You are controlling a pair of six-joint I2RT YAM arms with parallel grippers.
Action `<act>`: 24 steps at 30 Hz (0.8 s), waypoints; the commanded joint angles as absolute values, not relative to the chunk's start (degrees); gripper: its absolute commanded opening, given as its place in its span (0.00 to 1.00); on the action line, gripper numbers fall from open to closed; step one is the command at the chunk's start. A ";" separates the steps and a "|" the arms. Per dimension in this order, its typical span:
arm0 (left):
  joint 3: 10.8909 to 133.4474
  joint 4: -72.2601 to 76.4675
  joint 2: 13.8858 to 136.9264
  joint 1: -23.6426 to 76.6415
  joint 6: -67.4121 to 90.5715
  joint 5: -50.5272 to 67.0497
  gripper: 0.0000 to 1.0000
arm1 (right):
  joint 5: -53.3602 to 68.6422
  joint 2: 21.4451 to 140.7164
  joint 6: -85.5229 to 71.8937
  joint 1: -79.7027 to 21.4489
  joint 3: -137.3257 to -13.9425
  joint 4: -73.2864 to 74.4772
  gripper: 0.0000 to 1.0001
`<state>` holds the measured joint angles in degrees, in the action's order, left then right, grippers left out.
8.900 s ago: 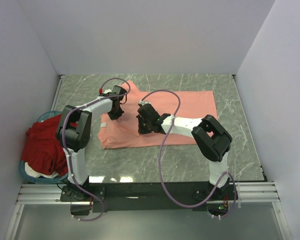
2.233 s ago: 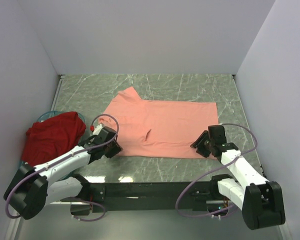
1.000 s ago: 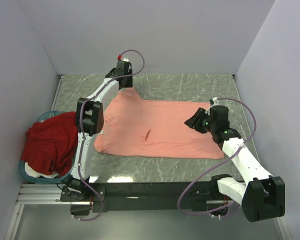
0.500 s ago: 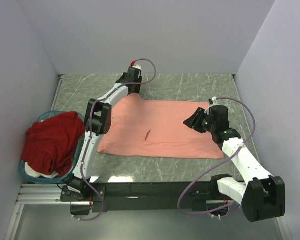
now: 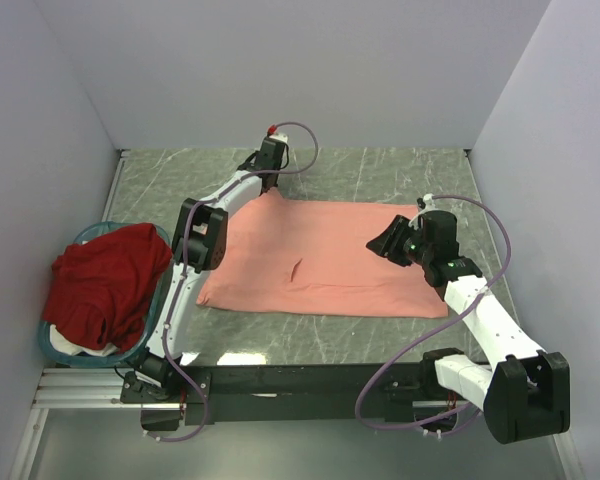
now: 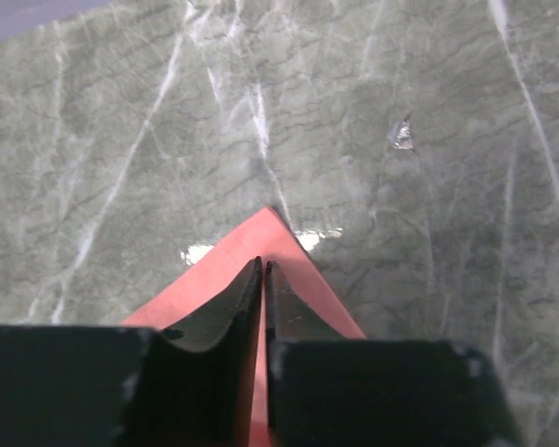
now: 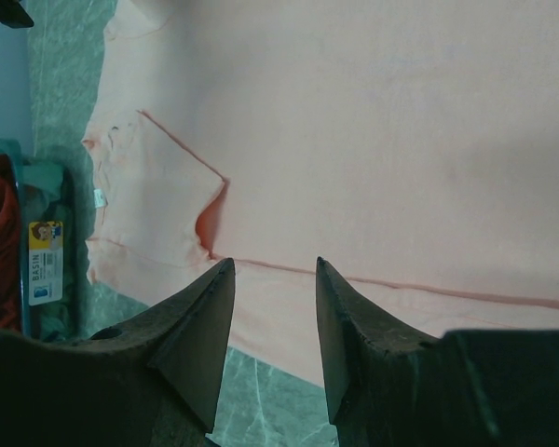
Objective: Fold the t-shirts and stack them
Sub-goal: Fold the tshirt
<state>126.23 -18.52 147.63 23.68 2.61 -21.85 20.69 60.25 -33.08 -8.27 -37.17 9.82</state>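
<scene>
I am flattening the pink t-shirt (image 5: pixel 320 255), left gripper (image 6: pixel 263 267) clamping its sleeve tip; right gripper (image 7: pixel 270 275), jaws apart, should grasp an edge next.

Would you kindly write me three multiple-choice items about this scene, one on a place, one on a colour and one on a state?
1. Where is the dark red shirt?
A. on the back wall
B. in the basket
C. on the floor

2. The spread-out shirt on the table is:
A. salmon pink
B. blue
C. white

3. The left tool is:
A. wide open
B. out of view
C. shut on a corner of the spread-out shirt

Answers:
1 B, the red cloth is heaped inside the teal rim.
2 A, the top view shows its salmon colour.
3 C, the left wrist view shows the fingers pressed together on a pink corner.
</scene>
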 commanded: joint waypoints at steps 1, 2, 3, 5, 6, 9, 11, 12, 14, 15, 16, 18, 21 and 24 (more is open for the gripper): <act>126.39 -15.65 146.43 23.55 1.58 -24.61 0.10 | 21.27 60.21 -31.91 -8.61 -37.44 7.82 0.47; 126.56 -15.56 146.43 23.55 1.50 -24.70 0.08 | 21.18 60.21 -31.99 -8.61 -37.35 7.82 0.47; 126.48 -15.30 146.34 23.55 1.49 -24.52 0.06 | 21.18 60.21 -31.99 -8.61 -37.44 7.91 0.47; 126.74 -15.03 145.99 23.55 1.84 -24.08 0.02 | 21.09 60.38 -31.99 -8.61 -37.53 8.00 0.47; 126.74 -14.86 145.81 23.55 2.02 -22.95 0.01 | 20.92 60.38 -31.91 -8.61 -37.53 8.00 0.47; 127.35 -15.03 145.37 23.64 3.07 -21.71 0.04 | 20.74 60.29 -31.90 -8.61 -37.53 8.00 0.47; 127.62 -15.21 144.94 23.73 3.86 -23.55 0.23 | 20.65 60.29 -31.82 -8.70 -37.53 8.26 0.47; 127.44 -15.21 144.67 23.82 3.95 -24.08 0.32 | 20.65 60.29 -31.73 -8.61 -37.53 8.17 0.47; 126.92 -15.20 144.06 23.82 4.74 -26.01 0.45 | 20.65 60.12 -31.82 -8.70 -37.53 8.26 0.47; 126.91 -15.47 143.97 23.82 5.27 -27.06 0.45 | 20.65 60.03 -31.82 -8.61 -37.53 8.26 0.47; 127.09 -15.82 143.88 23.73 5.80 -28.03 0.46 | 20.74 59.94 -31.82 -8.70 -37.44 8.26 0.47; 127.79 -17.75 143.88 23.73 7.64 -29.53 0.45 | 20.65 59.85 -31.82 -8.61 -37.36 8.00 0.47; 127.44 -19.95 143.35 23.73 10.45 -28.66 0.41 | 20.83 59.85 -31.90 -8.61 -37.35 7.91 0.47; 126.13 -21.26 142.56 23.73 13.35 -27.25 0.37 | 20.92 60.03 -31.99 -8.70 -37.27 7.82 0.47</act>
<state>126.21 -19.44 147.59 23.59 9.13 -27.11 20.64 60.25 -32.91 -8.29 -37.17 9.85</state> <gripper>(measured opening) 0.379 0.470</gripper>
